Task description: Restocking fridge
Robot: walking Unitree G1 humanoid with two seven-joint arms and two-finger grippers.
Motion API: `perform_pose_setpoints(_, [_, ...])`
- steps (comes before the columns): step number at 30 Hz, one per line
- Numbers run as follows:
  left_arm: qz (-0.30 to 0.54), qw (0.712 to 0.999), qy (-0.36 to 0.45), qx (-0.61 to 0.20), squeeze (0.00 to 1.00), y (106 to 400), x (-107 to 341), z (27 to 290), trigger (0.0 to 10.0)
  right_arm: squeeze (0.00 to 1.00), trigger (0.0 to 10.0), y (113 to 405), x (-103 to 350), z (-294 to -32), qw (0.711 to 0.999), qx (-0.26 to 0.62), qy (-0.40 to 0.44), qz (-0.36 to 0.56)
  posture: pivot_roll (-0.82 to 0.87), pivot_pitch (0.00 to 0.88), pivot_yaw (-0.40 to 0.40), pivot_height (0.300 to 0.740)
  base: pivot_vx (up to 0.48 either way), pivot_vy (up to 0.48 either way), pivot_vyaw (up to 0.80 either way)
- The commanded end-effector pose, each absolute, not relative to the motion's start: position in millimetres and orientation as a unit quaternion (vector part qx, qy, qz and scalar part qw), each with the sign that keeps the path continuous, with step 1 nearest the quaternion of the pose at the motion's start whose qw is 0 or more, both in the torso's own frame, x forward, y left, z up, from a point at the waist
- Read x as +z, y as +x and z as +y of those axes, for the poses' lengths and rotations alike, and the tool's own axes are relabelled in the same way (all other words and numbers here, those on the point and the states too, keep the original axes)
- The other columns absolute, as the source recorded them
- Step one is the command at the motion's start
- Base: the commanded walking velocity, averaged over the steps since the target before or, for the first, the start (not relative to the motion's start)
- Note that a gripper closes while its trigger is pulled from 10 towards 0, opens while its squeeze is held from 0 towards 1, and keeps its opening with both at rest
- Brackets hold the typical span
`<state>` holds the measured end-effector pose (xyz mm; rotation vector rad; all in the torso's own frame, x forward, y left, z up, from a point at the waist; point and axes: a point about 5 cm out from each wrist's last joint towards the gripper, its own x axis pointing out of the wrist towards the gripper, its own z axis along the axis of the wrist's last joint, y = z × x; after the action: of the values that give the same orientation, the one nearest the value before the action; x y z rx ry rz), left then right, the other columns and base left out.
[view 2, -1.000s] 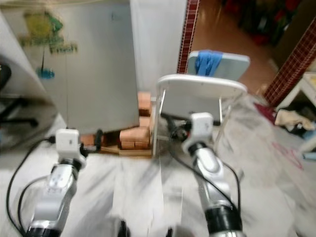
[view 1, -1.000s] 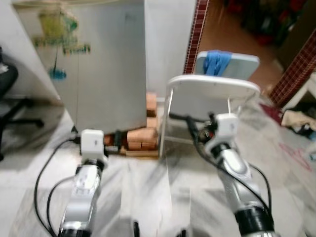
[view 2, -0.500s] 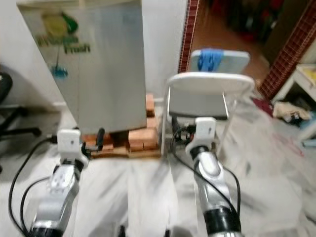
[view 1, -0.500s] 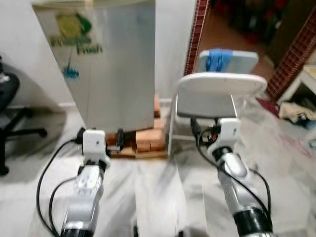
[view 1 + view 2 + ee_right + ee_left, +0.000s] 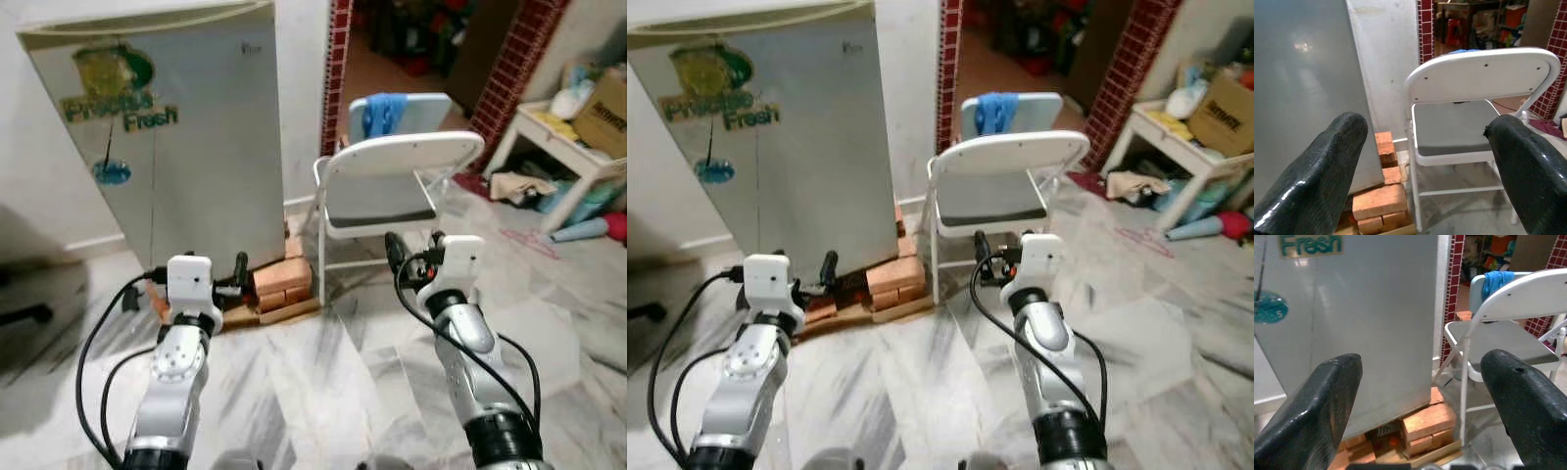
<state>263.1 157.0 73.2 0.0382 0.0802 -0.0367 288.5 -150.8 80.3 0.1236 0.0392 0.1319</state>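
Note:
A small grey fridge (image 5: 186,147) with a green "Fresh" sticker stands ahead on the left. Its door is shut, and it rests on bricks (image 5: 279,284) and a wooden board. Both arms are held out low in front of me. In the left wrist view my left gripper (image 5: 1422,360) is open and empty, its fingers (image 5: 1327,401) spread wide and aimed at the fridge's lower right corner. My right gripper (image 5: 1425,122) is also open and empty, pointing at the gap between the fridge and a white folding chair (image 5: 1474,98).
The white folding chair (image 5: 392,191) stands right of the fridge, with a second chair behind it carrying a blue cloth (image 5: 384,110). A low white table (image 5: 563,147) with a cardboard box and clutter sits at the far right. The floor is marble tile (image 5: 323,392).
The whole view has shifted and sharpened as the camera moved: the fridge's top and the right-hand table have come into sight. Both arms stay held out, with the grippers as before.

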Motion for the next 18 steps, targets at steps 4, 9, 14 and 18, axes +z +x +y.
perform_pose_setpoints(4, [0.038, 0.999, 0.027, 0.001, 0.0, 265.6, 75.6, 165.9, 10.0, 0.0, 10.0, 296.3, 90.3, -141.0, 0.995, 0.083, 0.06, 0.002, 0.01, 0.0, -0.002, 0.74, 0.0, 0.476, 0.0])
perform_pose_setpoints(9, [0.032, 0.999, 0.034, -0.001, 0.0, 267.7, 78.7, 164.8, 10.0, 0.0, 10.0, 298.6, 93.5, -140.4, 0.995, 0.086, 0.058, -0.003, 0.01, 0.0, -0.002, 0.74, 0.0, 0.476, 0.0])
perform_pose_setpoints(14, [0.039, 0.999, 0.034, -0.007, 0.0, 265.6, 75.3, 163.4, 10.0, 0.0, 10.0, 298.5, 92.2, -135.5, 0.994, 0.088, 0.06, -0.003, 0.01, 0.0, 0.004, 0.74, 0.0, 0.476, 0.0])
perform_pose_setpoints(18, [0.04, 0.999, 0.033, -0.007, 0.0, 266.0, 75.1, 162.4, 10.0, 0.0, 10.0, 298.6, 92.2, -134.2, 0.994, 0.091, 0.061, -0.003, 0.01, 0.0, 0.002, 0.74, 0.0, 0.476, 0.0])
